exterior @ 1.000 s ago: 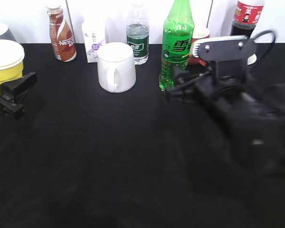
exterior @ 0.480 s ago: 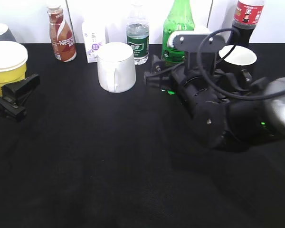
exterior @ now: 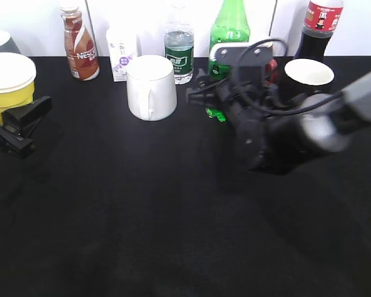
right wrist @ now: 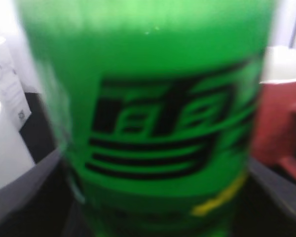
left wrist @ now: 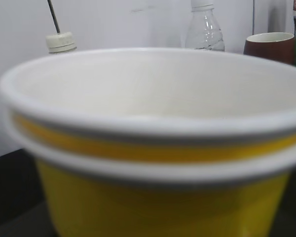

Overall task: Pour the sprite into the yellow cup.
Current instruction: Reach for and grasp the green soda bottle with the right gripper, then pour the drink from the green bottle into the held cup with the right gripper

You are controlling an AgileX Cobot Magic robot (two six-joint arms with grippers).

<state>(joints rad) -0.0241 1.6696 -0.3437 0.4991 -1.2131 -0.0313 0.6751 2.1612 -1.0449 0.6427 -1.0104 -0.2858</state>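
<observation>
Standing in a row along the back wall: a brown Nescafé bottle (exterior: 80,44), a small white carton (exterior: 122,54), a clear water bottle (exterior: 179,51) and a dark cola bottle (exterior: 318,26). Sitting just ahead of the carton, a white mug (exterior: 151,87). Resting on a black tablecloth (exterior: 142,210).

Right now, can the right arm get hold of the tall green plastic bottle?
Probably yes: the right pincer is already at the tall green plastic bottle, which fills the wrist view between its fingers. Nothing stands between them.
</observation>
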